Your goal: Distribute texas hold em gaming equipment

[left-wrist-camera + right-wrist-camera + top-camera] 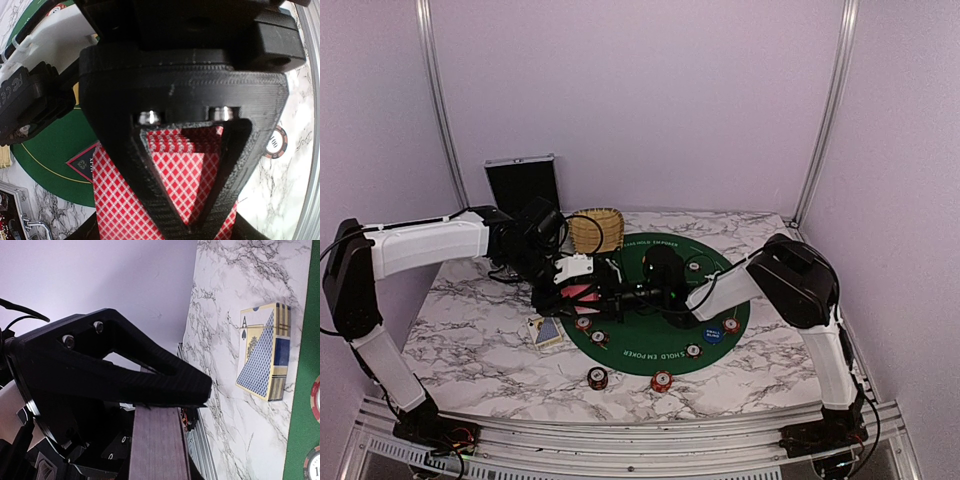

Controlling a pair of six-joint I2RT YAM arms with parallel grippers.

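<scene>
Over the left part of the round green mat (632, 342) my two grippers meet. My right gripper (616, 293) (176, 407) is shut on a thick deck of playing cards (159, 447), seen edge-on under its upper finger. My left gripper (572, 288) (194, 226) is shut on red-checked playing cards (580, 293) (120, 200) that fan out behind its triangular finger. Red-and-white poker chips (597, 377) lie on the mat and on the marble in front of it, and one chip (276, 142) shows beside the left finger. A blue marker disc (712, 333) sits at the mat's right.
A blue-patterned card box (545, 331) (262, 355) lies on the marble just left of the mat. A wicker basket (597, 230) and an upright black case (522, 183) stand at the back left. The metal rail (620, 435) runs along the near edge.
</scene>
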